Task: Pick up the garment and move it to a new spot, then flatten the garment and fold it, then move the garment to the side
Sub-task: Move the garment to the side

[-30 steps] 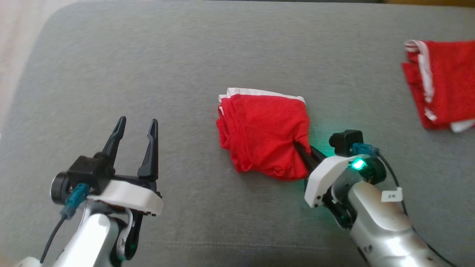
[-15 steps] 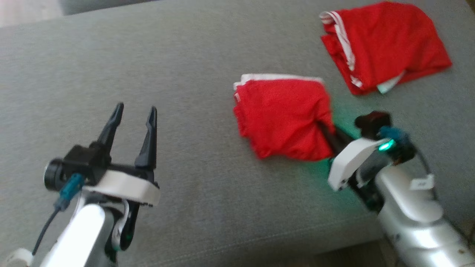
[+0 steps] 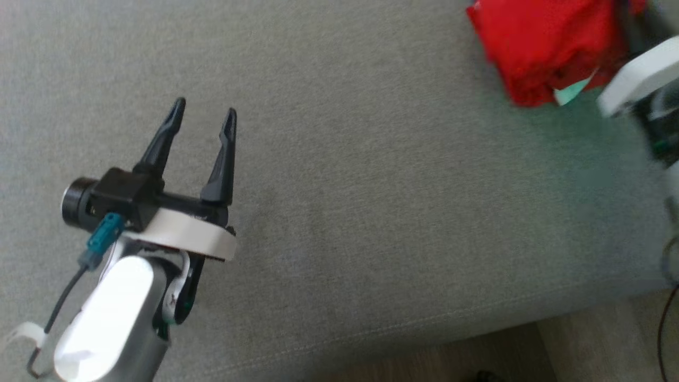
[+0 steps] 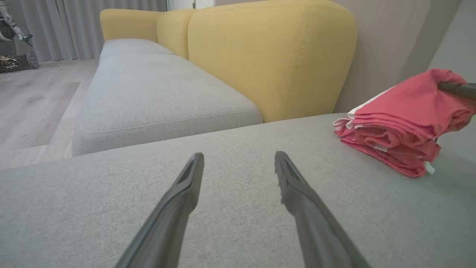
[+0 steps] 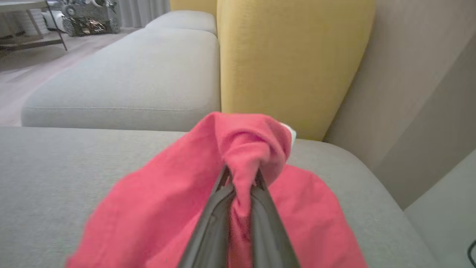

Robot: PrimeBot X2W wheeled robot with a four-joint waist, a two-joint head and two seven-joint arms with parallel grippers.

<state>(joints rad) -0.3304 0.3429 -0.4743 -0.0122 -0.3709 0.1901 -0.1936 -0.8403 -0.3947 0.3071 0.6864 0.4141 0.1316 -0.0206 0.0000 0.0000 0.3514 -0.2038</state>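
Near left, the left pincer (image 3: 206,109) is being held spread and empty above the grey seat (image 3: 371,223). Far right, the garment (image 3: 546,48), red and folded, is being pinched at its right side by the right pincer (image 5: 241,180), whose fingers are being pressed together on a bunched fold.

The folding looks done, so the last step, the move to the side, is judged to be in hand. Next, the garment is to be lowered flat near the seat's right end and let go without the folds being dragged open.

Behind it, a yellow backrest (image 4: 271,56) is being shown by both wrist views. The grip itself is being shown by the right wrist view, and the stacked layers with white trim by the left wrist view. The head view is blurred there, so whether the garment is touching the seat cannot be told.
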